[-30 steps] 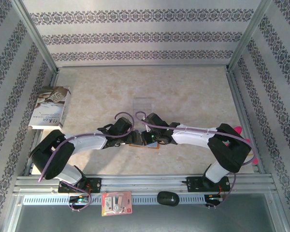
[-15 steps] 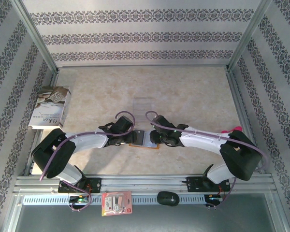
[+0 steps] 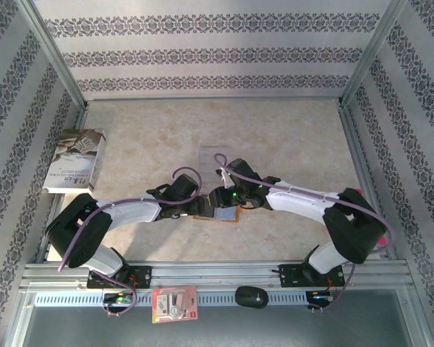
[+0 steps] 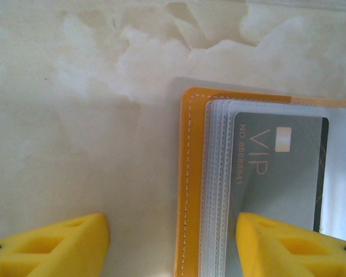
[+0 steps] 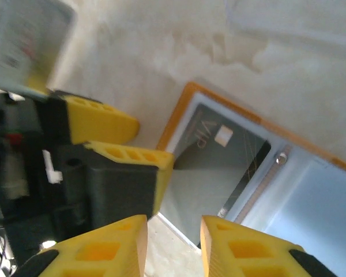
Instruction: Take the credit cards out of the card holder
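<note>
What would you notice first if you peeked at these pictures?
Two yellow-fingered grippers, the left gripper and the right gripper, both open, meet in the middle of the table over an open orange card holder. Inside it a grey card marked VIP sits among clear sleeves. A book lies at the table's left edge.

Card holder (image 4: 190,184): one. Card (image 4: 277,173): one visible. Book (image 3: 76,160): one. Clear stand (image 3: 214,155): one. Packet (image 3: 174,303): one. Black oval object (image 3: 251,297): one. Arms: two, left arm (image 3: 126,212) and right arm (image 3: 304,202).
</note>
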Robot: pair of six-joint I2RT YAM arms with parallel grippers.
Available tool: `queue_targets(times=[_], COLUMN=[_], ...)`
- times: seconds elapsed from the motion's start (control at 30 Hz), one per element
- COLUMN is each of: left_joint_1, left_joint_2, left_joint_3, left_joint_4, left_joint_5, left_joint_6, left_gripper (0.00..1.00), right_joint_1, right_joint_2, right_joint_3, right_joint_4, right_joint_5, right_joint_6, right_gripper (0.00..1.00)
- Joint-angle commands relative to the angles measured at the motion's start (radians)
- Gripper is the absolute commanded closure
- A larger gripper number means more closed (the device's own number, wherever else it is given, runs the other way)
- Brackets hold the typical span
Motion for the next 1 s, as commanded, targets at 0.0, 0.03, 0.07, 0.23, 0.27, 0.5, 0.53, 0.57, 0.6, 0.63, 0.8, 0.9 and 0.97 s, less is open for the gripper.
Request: queue_targets(times=[0.0, 0.03, 0.07, 0.23, 0.27, 0.5, 0.53, 0.57, 0.6, 0.63, 0.8, 0.9, 0.97], left_joint_1=[-0.012, -0.012, -0.013, -0.012, -0.012, -0.015, -0.016, -0.016, -0.016, -0.016, -0.018, -0.023, -0.035], left_joint_2=[0.050, 0.048, 0.047, 0.069, 0.075, 0.066, 0.054, 0.040, 0.020, -0.001, -0.088, -0.064, -0.033], left_joint_3=[-0.040, -0.041, -0.042, -0.044, -0.044, -0.047, -0.049, -0.050, -0.053, -0.055, -0.070, -0.055, -0.023], left_joint_4=[0.066, 0.066, 0.067, 0.081, 0.084, 0.075, 0.066, 0.059, 0.049, 0.041, 0.065, 0.100, 0.078], left_joint_5=[0.101, 0.101, 0.101, 0.123, 0.128, 0.141, 0.140, 0.136, 0.127, 0.120, 0.091, 0.111, 0.102], left_joint_6=[0.007, 0.008, 0.007, -0.002, -0.002, -0.002, -0.002, 0.000, 0.001, 0.005, 0.015, 0.028, 0.045], left_gripper=[0.39, 0.39, 0.39, 0.39, 0.40, 0.40, 0.40, 0.39, 0.39, 0.38, 0.35, 0.36, 0.38], right_joint_1=[-0.005, -0.007, -0.010, -0.046, -0.058, -0.091, -0.091, -0.090, -0.089, -0.084, -0.056, -0.054, -0.052], right_joint_2=[0.021, 0.017, 0.009, -0.064, -0.074, -0.087, -0.110, -0.130, -0.149, -0.166, -0.159, -0.100, -0.067], right_joint_3=[-0.043, -0.059, -0.082, -0.178, -0.188, -0.156, -0.149, -0.139, -0.129, -0.116, -0.060, -0.045, -0.027], right_joint_4=[-0.016, -0.026, -0.035, -0.095, -0.104, -0.136, -0.131, -0.131, -0.127, -0.122, -0.112, -0.052, -0.058], right_joint_5=[-0.055, -0.043, -0.027, 0.094, 0.115, 0.154, 0.143, 0.134, 0.120, 0.104, 0.096, 0.046, 0.075], right_joint_6=[0.019, 0.024, 0.027, 0.054, 0.058, 0.017, 0.000, -0.014, -0.032, -0.043, -0.052, -0.038, -0.032], right_gripper=[0.72, 0.72, 0.73, 0.75, 0.76, 0.73, 0.70, 0.68, 0.66, 0.65, 0.64, 0.64, 0.66])
